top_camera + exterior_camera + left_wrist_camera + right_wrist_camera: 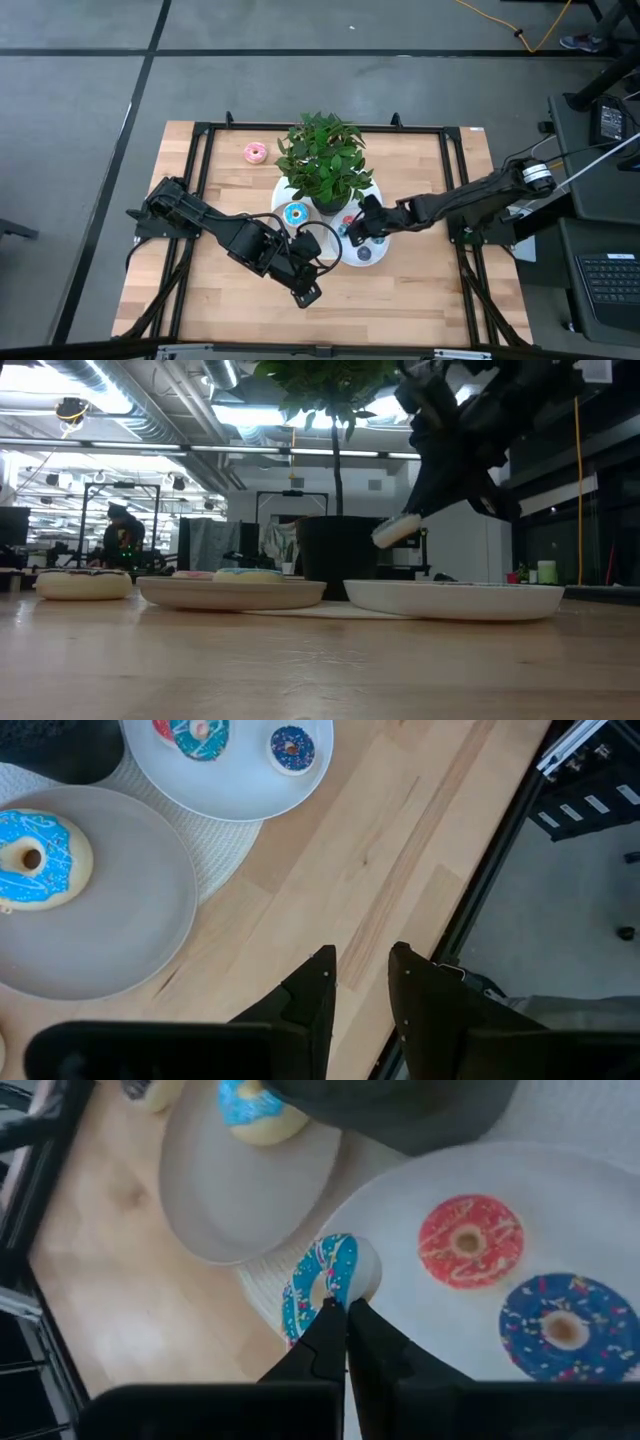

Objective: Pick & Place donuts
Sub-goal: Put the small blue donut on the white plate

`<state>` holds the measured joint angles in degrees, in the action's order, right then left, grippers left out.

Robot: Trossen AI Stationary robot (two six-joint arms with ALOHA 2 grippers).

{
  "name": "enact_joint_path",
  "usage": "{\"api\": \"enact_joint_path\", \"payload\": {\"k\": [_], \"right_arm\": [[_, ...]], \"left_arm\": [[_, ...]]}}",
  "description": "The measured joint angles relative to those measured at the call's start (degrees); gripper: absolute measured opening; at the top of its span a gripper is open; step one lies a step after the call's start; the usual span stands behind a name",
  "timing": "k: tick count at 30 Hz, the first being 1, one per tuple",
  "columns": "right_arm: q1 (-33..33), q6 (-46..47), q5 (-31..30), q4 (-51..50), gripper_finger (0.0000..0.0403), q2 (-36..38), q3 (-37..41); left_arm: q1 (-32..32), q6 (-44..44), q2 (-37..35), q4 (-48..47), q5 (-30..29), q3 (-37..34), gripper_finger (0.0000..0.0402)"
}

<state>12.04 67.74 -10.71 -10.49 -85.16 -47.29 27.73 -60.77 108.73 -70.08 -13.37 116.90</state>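
Note:
My right gripper (346,1312) is shut on a teal-iced donut (322,1285) over the near-left rim of the white plate (420,1330). A red donut (470,1240) and a dark blue donut (565,1328) lie flat on that plate. A light blue donut (30,860) lies on the grey plate (130,910). A pink donut (255,152) rests on the table at the far left. My left gripper (362,978) hangs open over bare wood near the table's front edge (310,297), with nothing between its fingers. My right gripper pinches the teal donut's ring at its edge (335,1302) between its two fingertips. The fingers come slanting down from the table's right side. The donut sits tilted, almost on edge. In the low view its pale underside (397,531) hangs clear above the white plate (455,598).
A potted plant (325,160) stands at the table's middle, its dark pot (335,555) just behind both plates. A pale woven mat (225,840) lies under the plates. A black metal frame (200,180) borders the table. Bare wood lies along the near side.

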Motion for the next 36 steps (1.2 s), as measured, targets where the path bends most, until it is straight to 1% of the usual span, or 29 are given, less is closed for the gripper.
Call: {"api": "enact_joint_path", "payload": {"k": [3,11,18,22,28,36], "right_arm": [[-0.21,2.72,0.31,0.11,0.0006,-1.68,0.00],[-0.21,5.61,1.05,0.57,0.0006,-5.86,0.00],[-0.21,5.78,3.31,2.51,0.0006,-10.08,-0.02],[-0.18,5.75,3.77,3.11,0.0007,-10.87,-0.04],[-0.21,5.43,4.70,3.02,0.0031,-10.87,-0.07],[-0.21,0.80,9.88,2.88,0.0058,-10.80,-0.07]], "left_arm": [[0.00,0.00,0.00,0.00,-0.02,0.00,0.0089],[0.00,0.00,0.00,0.00,-0.02,-0.02,0.0088],[-0.02,0.00,0.00,0.02,-0.02,-0.02,0.0092],[-0.02,0.00,0.00,0.02,-0.01,-0.02,0.0093],[-0.01,0.00,0.00,0.02,-0.02,-0.02,0.0091],[-0.02,0.00,0.00,0.01,-0.02,-0.02,0.0091]]}}
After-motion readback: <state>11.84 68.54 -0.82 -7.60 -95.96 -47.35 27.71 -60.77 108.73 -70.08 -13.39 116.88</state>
